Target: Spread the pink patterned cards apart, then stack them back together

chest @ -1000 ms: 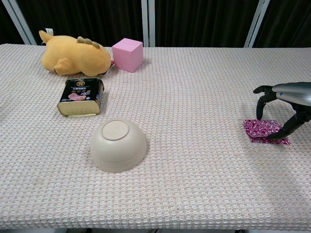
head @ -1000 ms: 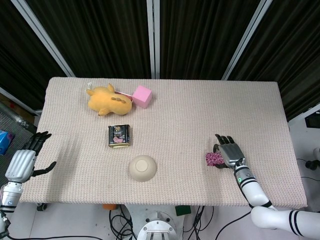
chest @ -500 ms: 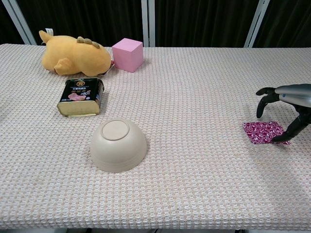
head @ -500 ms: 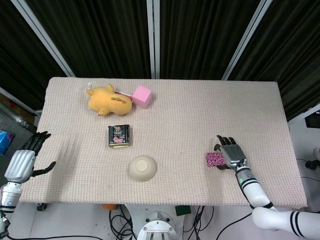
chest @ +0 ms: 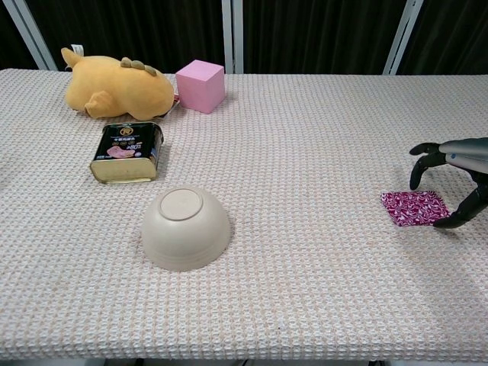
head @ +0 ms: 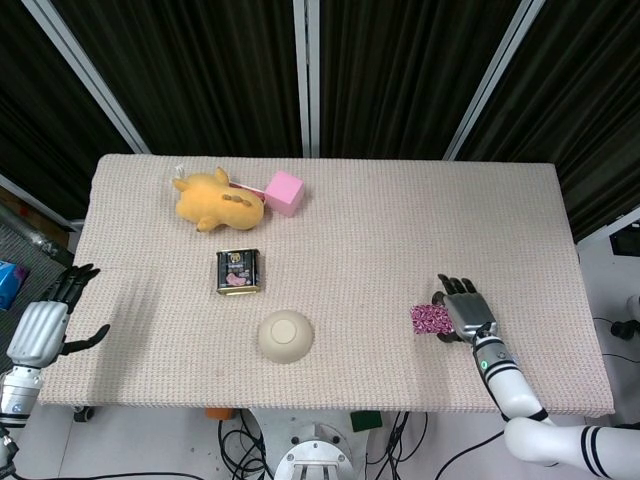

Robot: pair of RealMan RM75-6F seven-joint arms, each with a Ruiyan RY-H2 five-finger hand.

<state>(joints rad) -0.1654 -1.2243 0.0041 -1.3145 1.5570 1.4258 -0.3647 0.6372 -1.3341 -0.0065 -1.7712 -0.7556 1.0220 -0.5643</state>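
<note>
The pink patterned cards lie flat in one small pile on the table's right side. My right hand hovers just right of the pile, fingers spread and bent downward, one fingertip near the pile's right edge. It holds nothing. My left hand hangs off the table's left edge, fingers apart and empty; the chest view does not show it.
An upturned beige bowl sits near the front centre. A dark tin lies behind it to the left. A yellow plush toy and a pink cube stand at the back left.
My right hand has moved slightly to the right, with a fingertip still at the card pile's right corner. The raised top of the cards has dropped flat; the left hand has stayed put.
</note>
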